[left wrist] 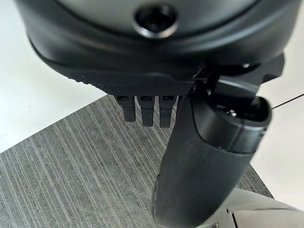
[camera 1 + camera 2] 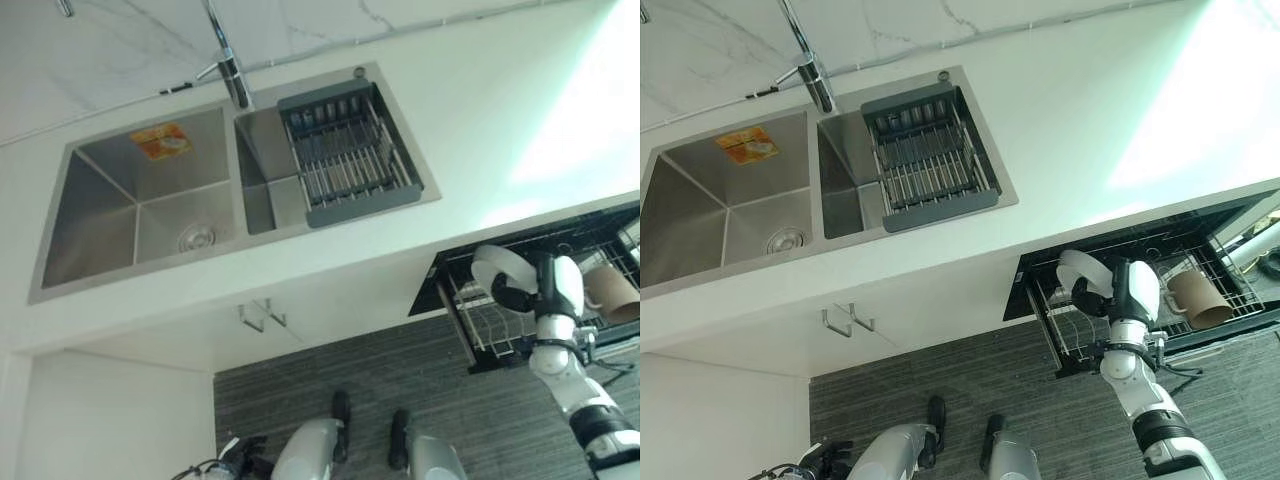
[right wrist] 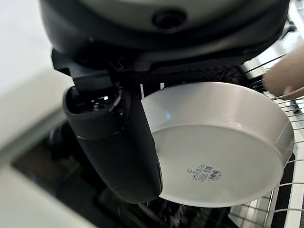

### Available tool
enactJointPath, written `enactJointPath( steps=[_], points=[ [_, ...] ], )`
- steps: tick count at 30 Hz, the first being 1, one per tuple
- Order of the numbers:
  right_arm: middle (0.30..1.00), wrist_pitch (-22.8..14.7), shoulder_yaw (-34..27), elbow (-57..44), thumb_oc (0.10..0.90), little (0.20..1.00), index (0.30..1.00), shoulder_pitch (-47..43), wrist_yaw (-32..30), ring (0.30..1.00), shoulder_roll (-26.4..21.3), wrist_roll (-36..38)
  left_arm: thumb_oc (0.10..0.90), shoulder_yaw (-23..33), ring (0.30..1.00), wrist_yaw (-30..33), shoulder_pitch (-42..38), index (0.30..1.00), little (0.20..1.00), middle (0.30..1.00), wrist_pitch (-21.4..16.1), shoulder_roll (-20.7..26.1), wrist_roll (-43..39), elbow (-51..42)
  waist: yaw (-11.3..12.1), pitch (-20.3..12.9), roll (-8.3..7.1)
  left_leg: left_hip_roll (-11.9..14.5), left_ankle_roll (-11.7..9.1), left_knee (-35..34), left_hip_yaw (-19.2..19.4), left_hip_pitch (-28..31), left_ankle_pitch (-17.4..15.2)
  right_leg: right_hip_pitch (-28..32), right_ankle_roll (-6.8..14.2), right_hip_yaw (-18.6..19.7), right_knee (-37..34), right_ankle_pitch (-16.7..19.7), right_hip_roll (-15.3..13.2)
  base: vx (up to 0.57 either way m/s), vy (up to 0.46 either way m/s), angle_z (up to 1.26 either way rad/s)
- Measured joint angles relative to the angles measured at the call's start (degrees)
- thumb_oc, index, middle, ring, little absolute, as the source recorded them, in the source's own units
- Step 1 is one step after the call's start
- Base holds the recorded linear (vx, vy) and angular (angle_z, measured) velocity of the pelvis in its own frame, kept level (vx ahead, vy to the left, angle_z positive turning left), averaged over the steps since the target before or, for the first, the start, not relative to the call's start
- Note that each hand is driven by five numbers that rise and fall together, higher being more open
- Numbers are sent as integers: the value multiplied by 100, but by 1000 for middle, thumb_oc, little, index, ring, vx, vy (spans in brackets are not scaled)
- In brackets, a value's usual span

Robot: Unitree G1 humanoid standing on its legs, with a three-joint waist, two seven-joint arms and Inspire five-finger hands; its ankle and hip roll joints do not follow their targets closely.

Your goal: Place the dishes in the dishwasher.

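My right hand [image 2: 516, 296] is shut on a white bowl [image 3: 223, 161], its thumb [image 3: 118, 147] pressed on the bowl's rim. It holds the bowl [image 2: 1080, 268] tilted on edge over the left end of the pulled-out dishwasher rack [image 2: 478, 332], a black-framed wire basket under the counter. A brown mug [image 2: 612, 290] lies in the rack to the right of the bowl. My left hand [image 1: 145, 107] hangs low over the striped grey floor with relaxed fingers and nothing in it.
A double steel sink [image 2: 140, 205] is set in the white counter [image 2: 480, 110], with a grey drying rack [image 2: 345, 150] over its right basin and a faucet [image 2: 232, 75] behind. White cabinet fronts [image 2: 110, 415] stand at the lower left.
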Motion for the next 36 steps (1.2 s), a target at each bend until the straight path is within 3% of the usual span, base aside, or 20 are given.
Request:
enactJointPath(
  steps=[4,9,16,23,31,36],
  points=[
    [300,246,103,347,400,300,300,-291,-440,300,1,-374,800,-14,900,-2,-145,900,900,900,-91,21,-29,-13,133,105,-24,-3,6,15,-25,-161,64,-156,-12,-20,35,25,-4,-73,23,3],
    [300,836,179,544,400,300,300,-721,-1017,300,3,-643,800,-119,900,1,-323,900,900,900,-126,35,-466,-116,151,364,-35,-10,21,10,-11,-279,107,-319,-14,4,97,40,-12,-66,17,-1],
    [300,1441,240,1277,400,300,300,-1503,-1806,300,-3,-600,800,-213,900,33,-815,900,900,900,-139,55,-902,-114,166,795,12,4,8,11,-34,-634,225,-699,-54,-1,172,107,6,-83,-17,0],
    [300,1975,189,1330,400,300,300,-1538,-2311,300,4,-111,800,-226,900,43,-900,900,900,900,-135,54,-926,-103,169,807,31,5,10,-14,-23,-657,231,-710,-49,5,121,122,9,0,0,0],
    [300,2191,194,1332,400,300,300,-1868,-2518,300,-10,-86,800,-280,900,67,-969,900,900,900,-128,72,-1141,-124,126,820,57,24,21,-18,82,-838,272,-974,-53,121,174,177,24,-20,-5,-8],
    [300,2399,186,1340,400,300,300,-1995,-2811,300,-28,393,800,-437,900,133,-1115,900,900,900,-124,63,-1355,-137,134,877,165,20,31,-21,98,-931,301,-1072,-48,140,167,227,26,0,0,0]
  ],
)
